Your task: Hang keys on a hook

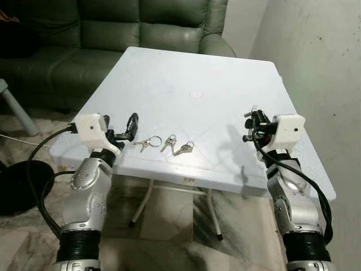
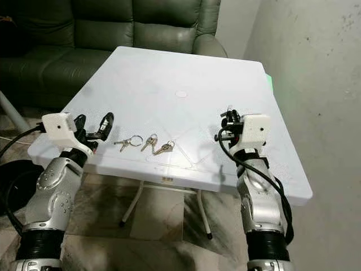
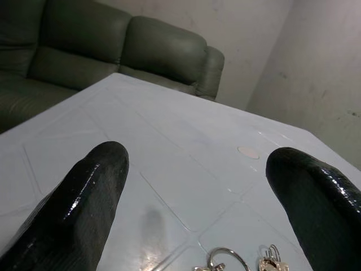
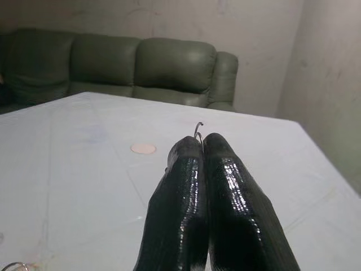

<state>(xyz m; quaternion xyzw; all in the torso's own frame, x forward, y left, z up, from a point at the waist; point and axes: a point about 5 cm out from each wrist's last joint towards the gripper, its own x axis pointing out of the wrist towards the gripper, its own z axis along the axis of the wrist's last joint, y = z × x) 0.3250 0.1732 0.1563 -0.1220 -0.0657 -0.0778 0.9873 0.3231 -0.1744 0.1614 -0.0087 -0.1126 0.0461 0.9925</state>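
Observation:
Three small sets of keys lie in a row near the front edge of the white table (image 1: 186,68): one on a large ring (image 1: 148,142), a middle set (image 1: 168,141) and a right set (image 1: 184,148). My left gripper (image 1: 128,129) hovers open just left of the ringed keys, which show low between its fingers in the left wrist view (image 3: 225,261). Over the table's right side, my right gripper (image 4: 201,138) is shut on a thin metal hook (image 4: 197,129) whose curved tip pokes out above the fingertips.
A dark green sofa (image 1: 113,28) stands behind the table. A bare wall (image 1: 327,56) runs along the right. A small round mark (image 1: 196,94) sits at the table's middle. A black round base (image 1: 17,186) and cable lie on the floor at left.

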